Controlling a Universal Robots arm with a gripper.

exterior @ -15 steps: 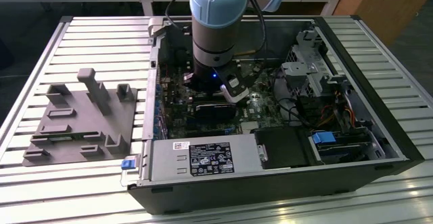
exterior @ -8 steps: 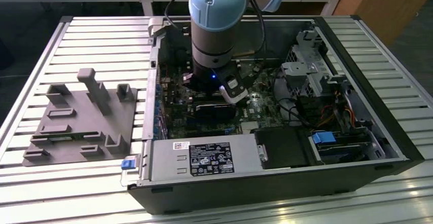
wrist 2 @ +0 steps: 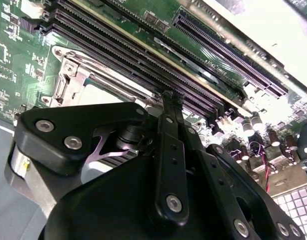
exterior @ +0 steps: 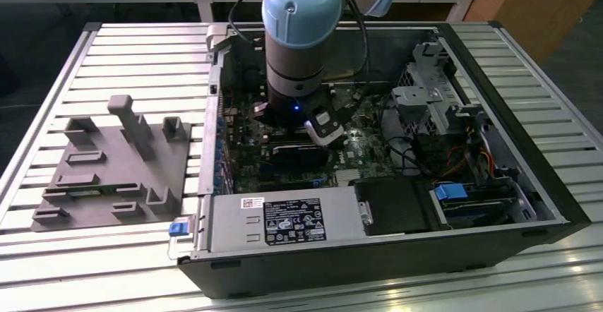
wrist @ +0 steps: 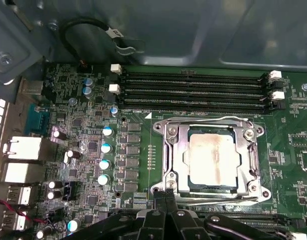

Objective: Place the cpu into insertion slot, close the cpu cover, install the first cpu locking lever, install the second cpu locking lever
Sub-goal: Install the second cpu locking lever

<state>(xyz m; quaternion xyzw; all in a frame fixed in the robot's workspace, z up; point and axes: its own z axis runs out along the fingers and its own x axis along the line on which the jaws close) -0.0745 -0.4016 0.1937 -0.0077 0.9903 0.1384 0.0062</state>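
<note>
In the first wrist view the cpu [wrist: 212,159], a square chip with a dull silver top, lies flat in the insertion slot [wrist: 161,127] on the green board. The silvery cpu cover [wrist: 176,160] is folded down around it. Thin wire levers [wrist: 208,120] run along the socket's edges. My gripper [wrist: 166,196] is shut, its two black fingertips pressed together at a corner of the socket frame, with nothing visible between them. In the second wrist view the gripper [wrist 2: 168,97] ends just beside the cover [wrist 2: 73,75]. The exterior view has the arm [exterior: 296,44] reaching down into the open computer case.
Long black memory slots [wrist: 193,92] run beside the socket. Blue-topped capacitors [wrist: 106,147] and rear ports [wrist: 23,150] stand on its other side. The case holds a power supply [exterior: 282,220] and a drive cage [exterior: 433,93]. A grey fixture [exterior: 113,164] sits at the exterior view's left.
</note>
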